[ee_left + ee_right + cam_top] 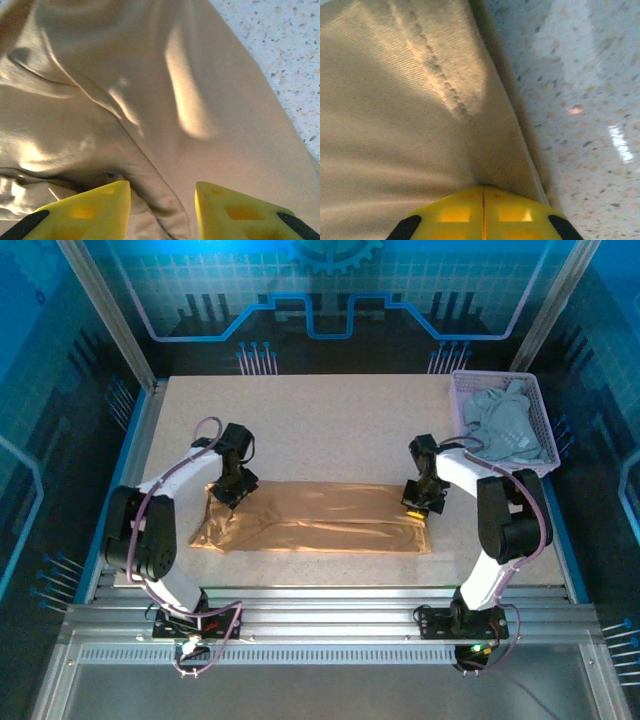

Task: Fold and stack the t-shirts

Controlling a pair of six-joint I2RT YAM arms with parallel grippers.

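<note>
The tan t-shirt (320, 520) lies as a long folded strip across the middle of the table. My left gripper (233, 492) sits at its far left corner. In the left wrist view that gripper (162, 187) is open, its yellow fingers (100, 205) straddling a raised fold of the tan cloth (190, 100). My right gripper (420, 505) is at the shirt's right end. Its tips (483, 189) are shut together on the cloth just beside the stitched hem (435, 75), and the fabric puckers into them. The pale grey-blue t-shirt (505, 420) lies crumpled in the basket.
The lavender mesh basket (490, 374) stands at the table's back right corner. Bare speckled tabletop (330, 430) stretches behind the tan shirt and shows beside the hem (580, 75). Blue walls and metal posts ring the table.
</note>
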